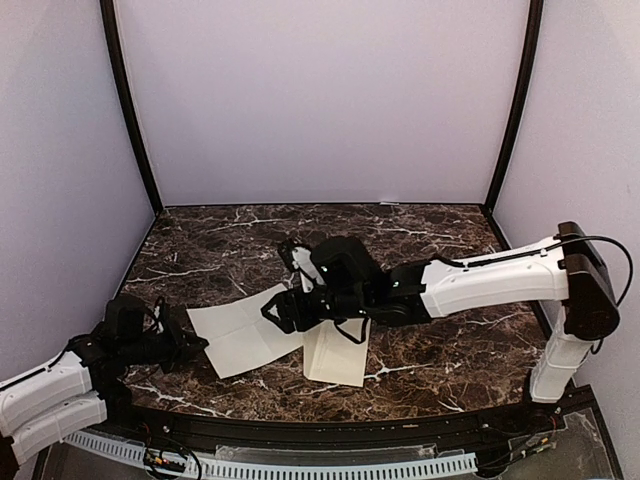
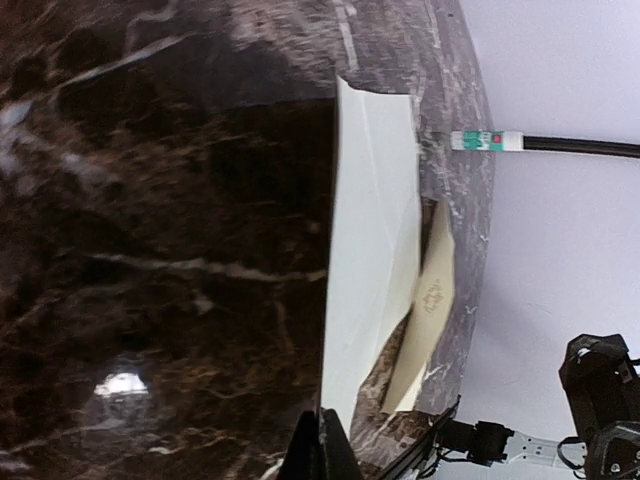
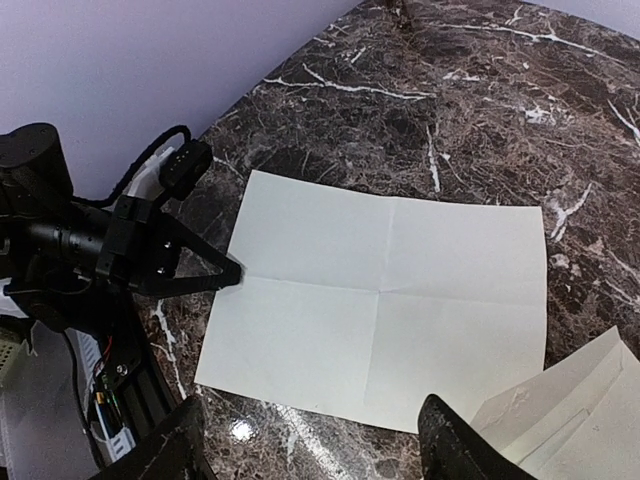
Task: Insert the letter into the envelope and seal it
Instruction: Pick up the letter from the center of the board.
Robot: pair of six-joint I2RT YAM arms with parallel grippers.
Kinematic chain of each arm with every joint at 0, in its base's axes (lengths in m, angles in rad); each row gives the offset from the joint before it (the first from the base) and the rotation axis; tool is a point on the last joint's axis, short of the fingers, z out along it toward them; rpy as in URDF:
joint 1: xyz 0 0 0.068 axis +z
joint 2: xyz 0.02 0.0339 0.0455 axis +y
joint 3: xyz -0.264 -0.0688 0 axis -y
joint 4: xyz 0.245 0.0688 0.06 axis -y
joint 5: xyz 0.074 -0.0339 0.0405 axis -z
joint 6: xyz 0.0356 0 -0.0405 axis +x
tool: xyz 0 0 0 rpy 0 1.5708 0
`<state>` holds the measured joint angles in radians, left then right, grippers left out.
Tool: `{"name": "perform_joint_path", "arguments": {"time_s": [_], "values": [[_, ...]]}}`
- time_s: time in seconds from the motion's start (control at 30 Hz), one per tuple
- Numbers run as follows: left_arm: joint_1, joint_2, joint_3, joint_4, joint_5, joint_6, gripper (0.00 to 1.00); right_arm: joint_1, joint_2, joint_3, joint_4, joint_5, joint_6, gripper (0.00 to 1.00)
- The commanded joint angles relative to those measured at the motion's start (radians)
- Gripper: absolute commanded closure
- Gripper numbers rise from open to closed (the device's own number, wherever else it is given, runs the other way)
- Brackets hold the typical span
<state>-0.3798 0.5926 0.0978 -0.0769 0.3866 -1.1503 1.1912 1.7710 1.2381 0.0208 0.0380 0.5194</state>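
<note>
The letter (image 1: pixel 245 328), a white creased sheet, lies flat on the dark marble table, left of centre. My left gripper (image 1: pixel 200 346) is low at the sheet's left edge and shut on that edge. In the left wrist view the letter (image 2: pixel 370 250) runs edge-on down into the closed left gripper (image 2: pixel 320 447). The right wrist view shows the letter (image 3: pixel 390 300) with the left gripper (image 3: pixel 234 272) pinching its edge. My right gripper (image 3: pixel 315 452) hovers open above the sheet's near side, holding nothing. The cream envelope (image 1: pixel 335 352) lies just right of the letter, partly under the right arm; its emblem side shows on the envelope (image 2: pixel 431 300).
Purple walls and black frame posts (image 1: pixel 128 110) close in the table at the back and sides. A white slotted cable duct (image 1: pixel 330 466) runs along the curved front edge. The right arm (image 1: pixel 490 280) reaches across the middle of the table.
</note>
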Motion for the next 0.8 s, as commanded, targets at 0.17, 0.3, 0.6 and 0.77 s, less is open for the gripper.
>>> {"name": "perform_joint_path", "arguments": {"time_s": [0.17, 0.3, 0.6, 0.77], "values": [[0.001, 0.156, 0.448, -0.155, 0.151, 0.412, 1.00, 0.023, -0.252, -0.102, 0.015, 0.028, -0.088, 0.23], [-0.002, 0.255, 0.654, -0.174, 0.270, 0.437, 1.00, 0.046, -0.359, -0.134, -0.002, 0.066, -0.120, 0.19], [-0.014, 0.336, 0.896, -0.130, 0.267, 0.302, 1.00, 0.105, -0.475, -0.153, -0.057, 0.177, -0.164, 0.17], [-0.039, 0.319, 0.873, 0.025, 0.187, 0.069, 1.00, 0.190, -0.493, -0.185, 0.017, 0.305, -0.255, 0.16]]}}
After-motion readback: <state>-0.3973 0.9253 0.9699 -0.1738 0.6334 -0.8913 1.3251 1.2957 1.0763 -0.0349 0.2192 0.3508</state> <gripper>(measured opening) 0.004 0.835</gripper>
